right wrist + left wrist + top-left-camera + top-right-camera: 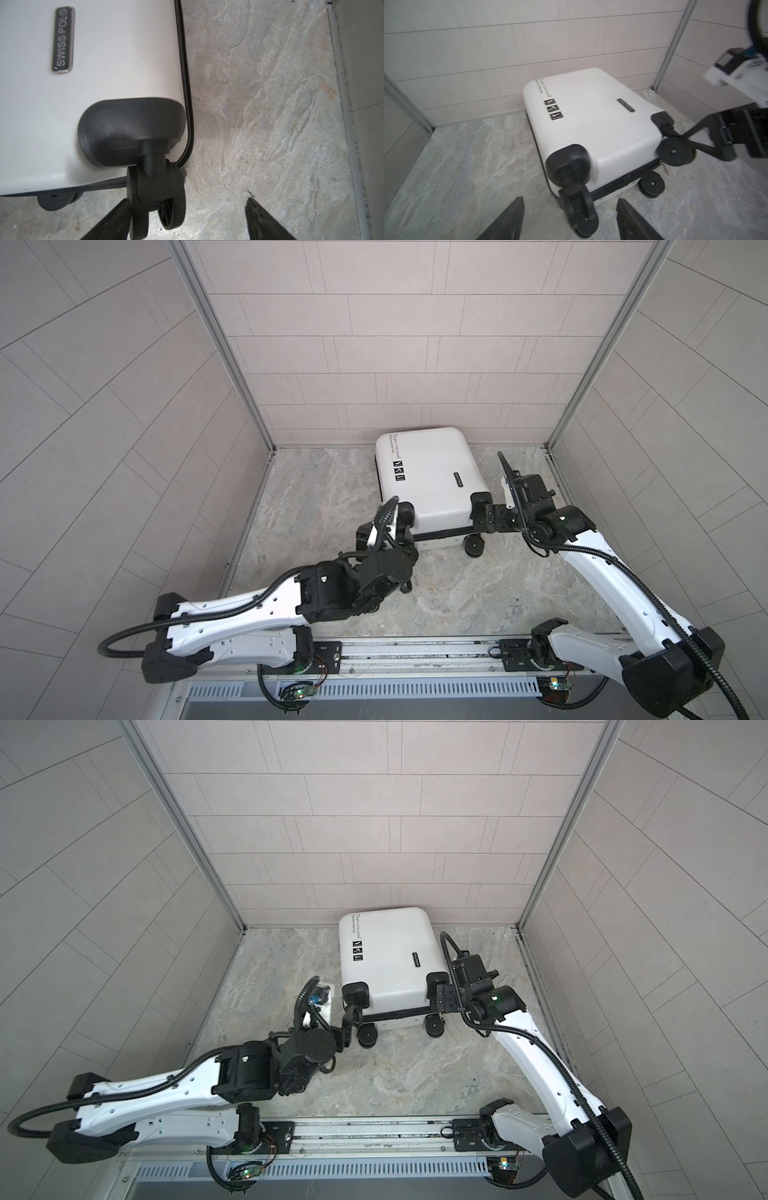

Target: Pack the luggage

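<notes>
Flanking a luggage [591,124] wheel [577,207], my left gripper [570,198] fingers stand apart. My right gripper [188,199] fingers, also apart, flank another wheel [153,197].

luggage [428,477] flat on floor [316,497], far end seemingly against back wall [407,344]

The suitcase [432,472] shell is seen to be hard white plastic, smooth with a soft sheen and a fine grain, while its wheel housing [128,131] and wheels [166,207] are made of matt black plastic. A glossy badge [62,40] with a metallic-looking rim is set on it, and the zipper band [185,62] is shown as black ribbed cloth. The floor [457,593] is finished in a matt marble pattern, and the walls [395,344] are faced with matt tile-patterned panels.
</notes>
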You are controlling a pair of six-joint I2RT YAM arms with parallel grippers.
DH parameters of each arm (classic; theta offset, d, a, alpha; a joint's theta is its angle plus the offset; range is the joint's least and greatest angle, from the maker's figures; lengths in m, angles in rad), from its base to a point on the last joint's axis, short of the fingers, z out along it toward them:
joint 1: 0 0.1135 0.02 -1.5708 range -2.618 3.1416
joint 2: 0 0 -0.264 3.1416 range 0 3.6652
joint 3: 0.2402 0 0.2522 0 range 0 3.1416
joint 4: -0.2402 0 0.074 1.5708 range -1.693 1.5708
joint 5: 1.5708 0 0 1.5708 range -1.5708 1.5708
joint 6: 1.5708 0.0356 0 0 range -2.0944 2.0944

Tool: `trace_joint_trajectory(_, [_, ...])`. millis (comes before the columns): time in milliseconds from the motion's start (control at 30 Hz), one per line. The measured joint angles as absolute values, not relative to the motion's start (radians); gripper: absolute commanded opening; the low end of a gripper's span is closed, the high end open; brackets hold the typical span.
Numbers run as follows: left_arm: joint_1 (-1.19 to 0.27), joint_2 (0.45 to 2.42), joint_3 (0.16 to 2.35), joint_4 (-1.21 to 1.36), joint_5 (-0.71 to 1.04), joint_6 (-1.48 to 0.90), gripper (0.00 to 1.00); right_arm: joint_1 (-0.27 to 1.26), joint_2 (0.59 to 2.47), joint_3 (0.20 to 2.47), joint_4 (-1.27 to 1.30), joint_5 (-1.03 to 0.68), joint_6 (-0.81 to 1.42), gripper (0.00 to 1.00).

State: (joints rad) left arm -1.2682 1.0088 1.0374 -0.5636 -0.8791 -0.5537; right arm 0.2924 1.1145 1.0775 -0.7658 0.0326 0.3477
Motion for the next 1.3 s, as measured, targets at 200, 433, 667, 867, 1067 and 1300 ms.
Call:
trace_joint_trajectory(200, [-1.203,0.986,1.012,-0.703,-0.779,-0.672,0.85,0.267,1.106,1.061,-0.748,-0.002,0.348,0.88])
trace_joint_trajectory(433, [-1.184,1.142,1.013,-0.668,-0.65,-0.712,0.86,0.259,1.104,1.063,-0.755,-0.046,0.348,0.88])
trace_joint_trajectory(667, [-1.166,1.249,1.013,-0.582,-0.561,-0.727,0.87,0.257,1.028,1.065,-0.759,-0.128,0.338,0.89])
trace_joint_trajectory(867, [-1.138,1.291,1.013,-0.506,-0.519,-0.728,0.87,0.256,0.966,1.069,-0.759,-0.139,0.318,0.89])
trace_joint_trajectory(1067, [-1.112,1.364,1.03,-0.479,-0.508,-0.73,0.87,0.256,0.975,1.069,-0.764,-0.111,0.314,0.89])
trace_joint_trajectory(1300, [-1.067,1.392,1.028,-0.439,-0.513,-0.735,0.76,0.256,0.975,1.055,-0.762,-0.096,0.316,0.89])
